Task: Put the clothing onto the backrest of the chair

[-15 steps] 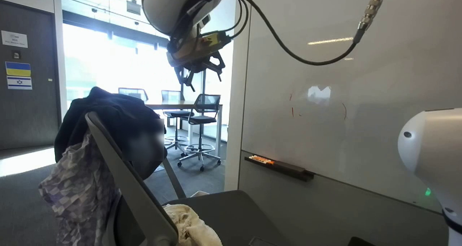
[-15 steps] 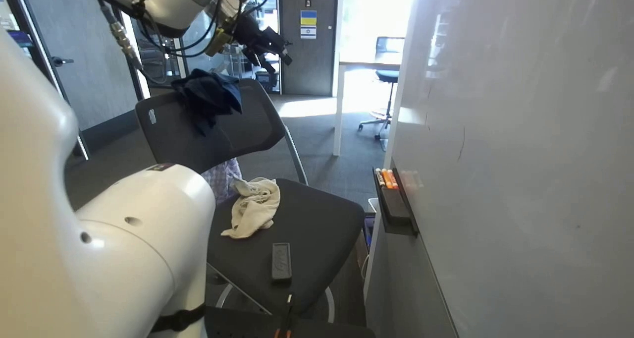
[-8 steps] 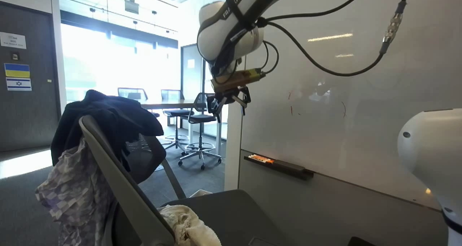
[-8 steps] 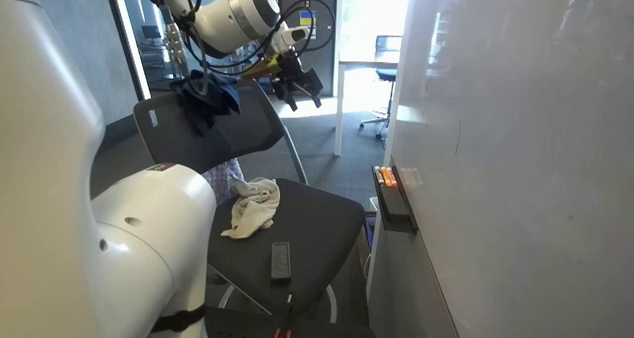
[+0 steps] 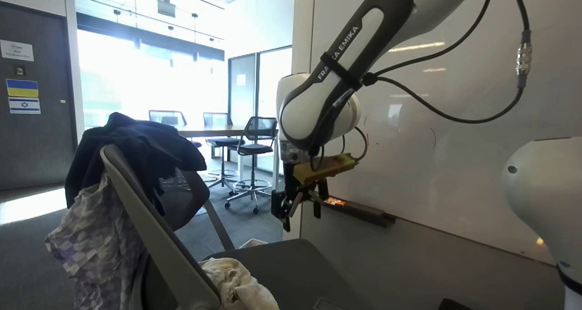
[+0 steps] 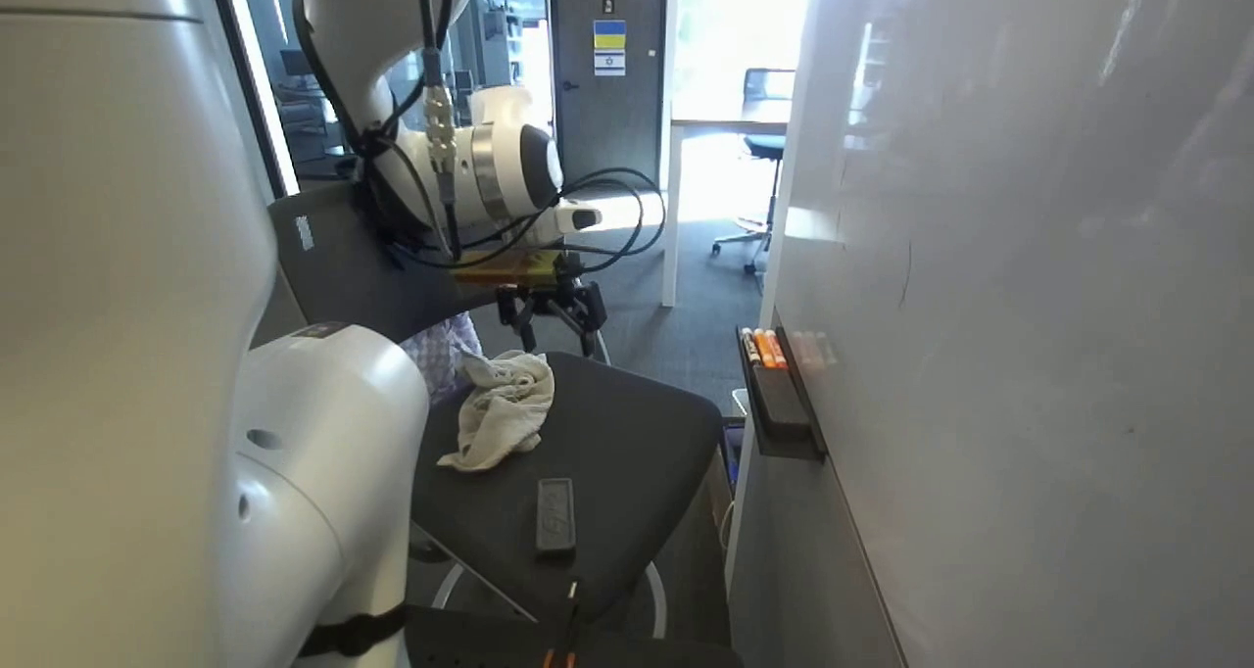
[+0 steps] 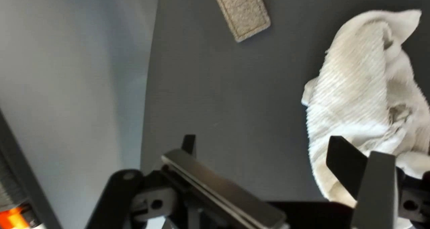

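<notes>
A robot gripper (image 5: 302, 219) hangs above a chair seat (image 6: 627, 453), its fingers spread well apart. Well away from the fingertips, dark clothing (image 5: 145, 142) drapes over the chair's backrest (image 5: 150, 214), a checkered cloth (image 5: 97, 237) hanging beneath it on the side away from the fingers. In the wrist view, one finger partly hides a cream cloth (image 7: 356, 88) lying on the seat, while an oblong block (image 7: 242, 14) rests on the same surface, farther from the fingers.
</notes>
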`<state>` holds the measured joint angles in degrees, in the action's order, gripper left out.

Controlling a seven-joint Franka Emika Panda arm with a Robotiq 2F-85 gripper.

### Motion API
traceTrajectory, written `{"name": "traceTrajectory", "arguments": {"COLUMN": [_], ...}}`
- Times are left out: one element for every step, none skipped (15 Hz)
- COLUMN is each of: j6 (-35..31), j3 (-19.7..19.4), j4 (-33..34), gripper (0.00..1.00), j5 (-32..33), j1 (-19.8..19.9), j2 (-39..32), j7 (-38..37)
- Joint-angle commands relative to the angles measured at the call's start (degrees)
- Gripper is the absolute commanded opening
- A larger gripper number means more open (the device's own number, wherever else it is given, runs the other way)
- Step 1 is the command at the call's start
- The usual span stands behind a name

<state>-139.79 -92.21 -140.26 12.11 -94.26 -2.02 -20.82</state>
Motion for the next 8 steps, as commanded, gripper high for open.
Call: {"name": "traceTrajectory", "arguments": {"j6": [-3.34,-3.22,-2.76,-2.75,-2.25,-2.19,-2.27,-1.84], "j3": [12.24,14.99,19.50,12.21,13.73,13.51,13.40,13.38], "j4": [-3.45,-4.11,-4.89,-5.48,-5.86,-6.25,-6.78,-7.01], "gripper": [1.00,1.00,1.00,1.00,1.00,1.00,1.00,1.00], "j5": [-3.18,-3.80,-4.68,-7.69,-10.78,-13.28,-16.41,-19.37], "j1": [9.58,11.50,15.42,7.40,8.34,7.72,7.22,6.72], "j2": [3.39,4.70,5.59,4.72,4.16,3.37,2.76,2.13], "j7": [8.64,10.82,13.46,17.61,21.33,24.51,28.01,31.07]}}
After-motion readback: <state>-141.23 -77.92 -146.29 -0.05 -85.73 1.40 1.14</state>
